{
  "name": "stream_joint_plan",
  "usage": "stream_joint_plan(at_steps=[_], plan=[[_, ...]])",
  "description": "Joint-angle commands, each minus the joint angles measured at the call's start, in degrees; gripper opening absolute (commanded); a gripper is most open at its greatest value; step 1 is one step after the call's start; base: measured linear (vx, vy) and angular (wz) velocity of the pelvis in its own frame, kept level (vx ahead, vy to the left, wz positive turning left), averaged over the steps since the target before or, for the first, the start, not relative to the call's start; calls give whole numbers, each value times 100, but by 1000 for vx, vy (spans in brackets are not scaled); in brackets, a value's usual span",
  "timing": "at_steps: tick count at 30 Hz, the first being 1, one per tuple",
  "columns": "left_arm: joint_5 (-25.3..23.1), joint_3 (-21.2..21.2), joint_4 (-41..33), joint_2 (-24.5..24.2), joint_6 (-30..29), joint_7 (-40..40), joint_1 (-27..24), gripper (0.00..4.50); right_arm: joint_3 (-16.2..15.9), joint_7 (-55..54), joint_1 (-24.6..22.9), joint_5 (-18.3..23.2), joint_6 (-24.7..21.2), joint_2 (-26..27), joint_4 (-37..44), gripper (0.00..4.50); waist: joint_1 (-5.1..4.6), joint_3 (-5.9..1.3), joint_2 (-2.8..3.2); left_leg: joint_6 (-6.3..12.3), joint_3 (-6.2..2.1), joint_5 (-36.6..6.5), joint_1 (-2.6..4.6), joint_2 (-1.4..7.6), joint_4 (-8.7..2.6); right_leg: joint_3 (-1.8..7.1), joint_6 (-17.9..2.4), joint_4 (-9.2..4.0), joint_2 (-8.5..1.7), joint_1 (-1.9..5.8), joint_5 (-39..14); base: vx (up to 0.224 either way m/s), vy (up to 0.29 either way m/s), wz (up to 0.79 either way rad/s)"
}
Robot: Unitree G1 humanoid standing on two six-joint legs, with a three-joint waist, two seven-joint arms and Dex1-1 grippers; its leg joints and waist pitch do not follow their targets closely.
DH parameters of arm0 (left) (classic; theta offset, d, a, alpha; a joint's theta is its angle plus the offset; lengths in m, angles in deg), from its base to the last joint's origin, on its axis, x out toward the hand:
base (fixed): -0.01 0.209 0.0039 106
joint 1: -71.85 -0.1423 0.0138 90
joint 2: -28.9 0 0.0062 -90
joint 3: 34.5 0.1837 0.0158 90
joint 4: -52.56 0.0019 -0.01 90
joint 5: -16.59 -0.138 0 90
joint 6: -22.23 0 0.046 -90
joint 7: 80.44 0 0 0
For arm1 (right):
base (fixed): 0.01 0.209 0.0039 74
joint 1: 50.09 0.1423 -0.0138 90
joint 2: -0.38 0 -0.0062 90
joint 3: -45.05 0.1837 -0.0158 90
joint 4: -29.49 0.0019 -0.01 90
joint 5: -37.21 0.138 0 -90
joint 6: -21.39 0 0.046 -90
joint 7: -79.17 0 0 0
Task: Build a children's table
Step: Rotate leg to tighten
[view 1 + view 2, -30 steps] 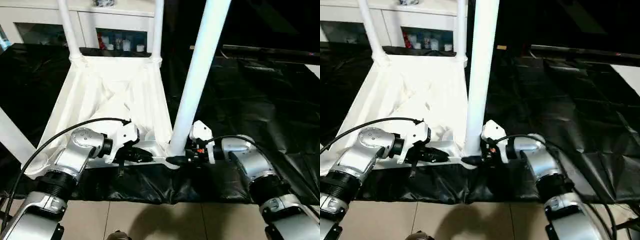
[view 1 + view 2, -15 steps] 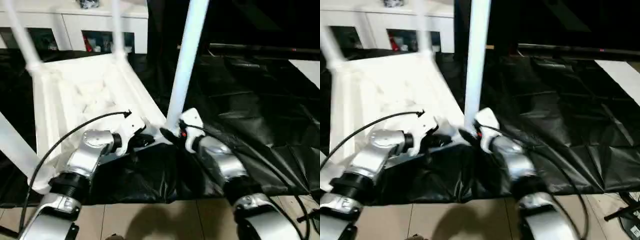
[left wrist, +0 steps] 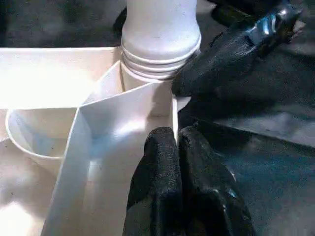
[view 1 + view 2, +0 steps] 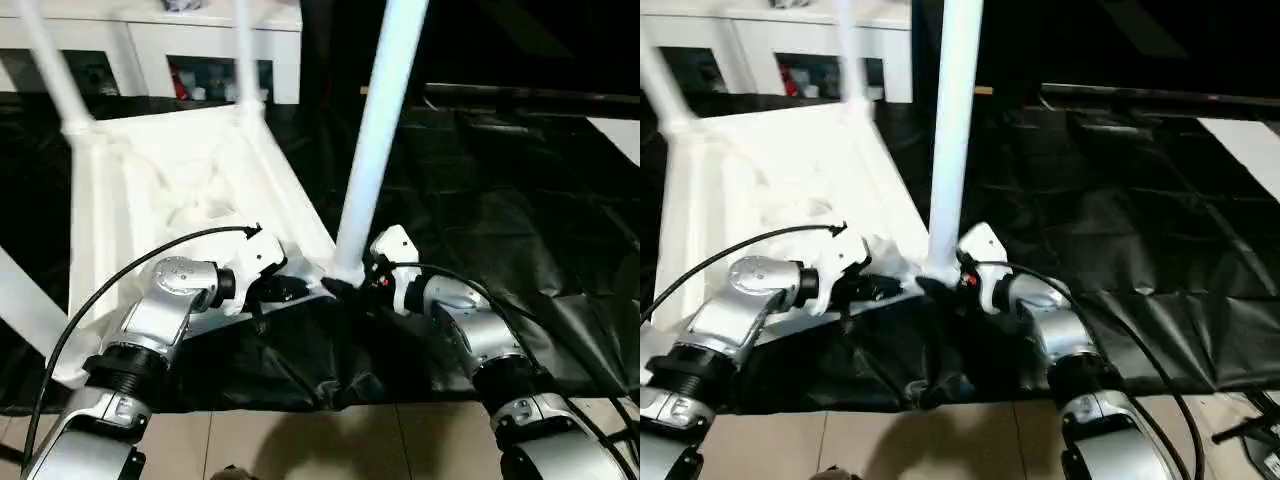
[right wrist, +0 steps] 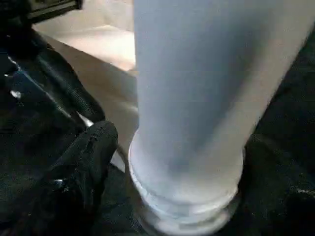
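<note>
White plastic children's table [image 4: 180,190], upside down on black sheeting [image 4: 520,200], left of centre. Nearest leg [image 4: 378,130] stands upright in its corner socket at centre frame, long axis vertical. Right gripper [image 4: 352,288] flanks the leg's base from the right, fingers spread around it. Left gripper [image 3: 177,162], from the left, fingers pressed together on the rim wall just beside that socket. White cabinet [image 4: 150,40], upper left.
</note>
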Motion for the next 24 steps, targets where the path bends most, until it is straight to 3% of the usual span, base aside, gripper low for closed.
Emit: stream_joint_plan(at_steps=[1,7,9,19,21,24], plan=[[235,268,-151,78,254,-348,79,0,-614,1113,-41,143,51,13,260,384,29,-325,41,286,-127,-864,44,302,-306,331,-1276,-392,-552,273,-211,0,0,0],[292,254,-116,-134,284,-822,97,0,-680,1997,5,203,113,-309,343,384,157,-321,60,233,-118,-963,63,326,-302,335,-1235,-399,-557,242,-452,0,0,0],[342,256,-121,-191,253,-931,114,0,-729,2235,27,219,103,-378,350,360,191,-323,52,226,-122,-922,66,326,-307,336,-1229,-388,-555,238,-420,0,0,0],[377,266,-71,-246,261,-1051,132,0,-924,2798,-18,225,-10,-491,495,282,241,-331,35,237,-126,-835,49,316,-297,327,-1231,-375,-561,248,-363,0,0,0],[341,215,-57,-198,230,-859,124,0,-872,2678,-36,211,11,-425,467,274,250,-334,54,221,-126,-848,54,315,-293,330,-1213,-384,-567,246,-428,0,0,0],[295,124,-27,-44,99,-400,148,0,-761,2246,-75,199,-36,-284,439,271,249,-330,27,206,-124,-843,56,317,-295,328,-1205,-382,-556,239,-426,0,0,0]])
